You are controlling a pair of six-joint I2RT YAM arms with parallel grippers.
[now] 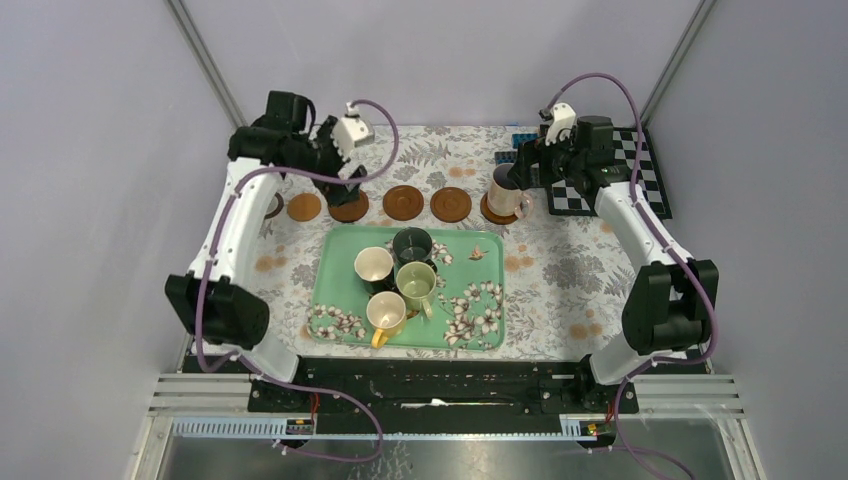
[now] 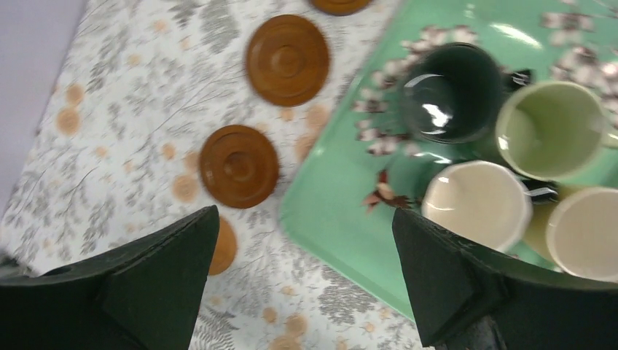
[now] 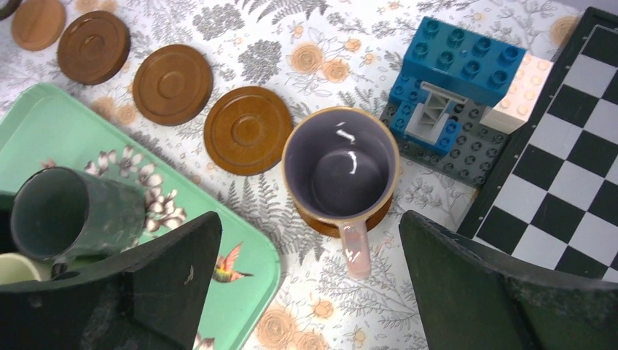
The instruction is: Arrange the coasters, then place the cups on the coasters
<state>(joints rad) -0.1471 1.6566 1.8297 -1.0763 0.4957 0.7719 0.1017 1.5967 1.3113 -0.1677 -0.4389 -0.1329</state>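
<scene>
Fingers (image 2: 160, 270) spread wide on left gripper (image 2: 304, 215) & right gripper (image 3: 310, 215), nothing held. Pink-beige cup (image 3: 340, 164) sits on end coaster (image 3: 318, 222); four cups (image 1: 415, 283) crowd the tray (image 1: 455, 265). Pick one w/ clear rim, drop straight.

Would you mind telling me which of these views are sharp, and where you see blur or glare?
Left wrist: soft all over, the tray edge smeared, a bright glint inside the dark green cup. Right wrist: crisp, with small glints inside the purple-lined cup. Top external: sharp and evenly lit, only faint shadows.
</scene>
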